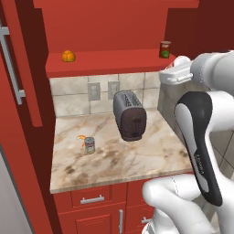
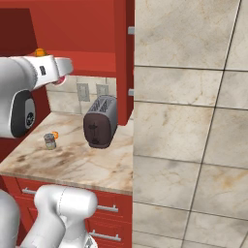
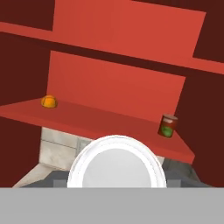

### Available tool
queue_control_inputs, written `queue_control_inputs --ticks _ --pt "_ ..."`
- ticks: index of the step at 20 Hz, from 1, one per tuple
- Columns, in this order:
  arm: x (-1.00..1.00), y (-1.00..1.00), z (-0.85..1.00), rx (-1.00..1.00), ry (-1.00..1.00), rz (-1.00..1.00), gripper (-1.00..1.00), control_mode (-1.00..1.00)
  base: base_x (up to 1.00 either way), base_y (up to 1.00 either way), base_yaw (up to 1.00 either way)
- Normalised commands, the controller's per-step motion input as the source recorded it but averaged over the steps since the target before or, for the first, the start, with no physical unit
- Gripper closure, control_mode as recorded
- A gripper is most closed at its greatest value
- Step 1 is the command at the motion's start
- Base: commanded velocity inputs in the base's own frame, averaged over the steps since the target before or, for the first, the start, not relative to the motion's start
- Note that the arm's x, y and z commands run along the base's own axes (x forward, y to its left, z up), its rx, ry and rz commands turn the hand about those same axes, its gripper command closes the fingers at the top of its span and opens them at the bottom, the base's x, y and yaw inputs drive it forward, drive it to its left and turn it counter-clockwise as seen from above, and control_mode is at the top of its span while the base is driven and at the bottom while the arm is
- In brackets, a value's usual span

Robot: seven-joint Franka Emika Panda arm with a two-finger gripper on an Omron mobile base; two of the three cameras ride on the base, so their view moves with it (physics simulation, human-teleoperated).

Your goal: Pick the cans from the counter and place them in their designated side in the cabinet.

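My gripper (image 1: 173,73) is shut on the red can (image 3: 117,164), whose round white top fills the lower middle of the hand view. It hovers in front of the middle of the cabinet's red shelf (image 1: 109,63), just below shelf level. The shelf (image 3: 100,120) lies ahead in the hand view. The silver-grey can (image 1: 90,145) stands upright on the left part of the marbled counter (image 1: 137,162), far below and to the left of the gripper. From the right base view that can (image 2: 49,141) sits near the counter's left end.
A dark can with a green-and-red label (image 1: 165,49) stands at the shelf's right end, an orange fruit (image 1: 68,56) at its left. A toaster (image 1: 130,115) sits mid-counter. A small orange item (image 1: 81,137) lies beside the silver can. The open cabinet door (image 1: 18,77) hangs left.
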Motion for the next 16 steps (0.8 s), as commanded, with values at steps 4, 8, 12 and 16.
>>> queue_control_inputs --ticks 4,8,12,16 --pt "0.31 0.00 0.09 0.00 0.00 -0.03 1.00 -1.00 0.00 0.00 0.00" --pt "0.26 0.00 0.06 0.00 0.00 -0.03 1.00 -1.00 0.00 0.00 0.00" --pt "0.25 0.00 0.00 0.00 0.00 -0.01 1.00 -1.00 0.00 0.00 0.00" --pt "0.27 0.00 0.00 0.00 0.00 0.00 1.00 -1.00 0.00 0.00 0.00"
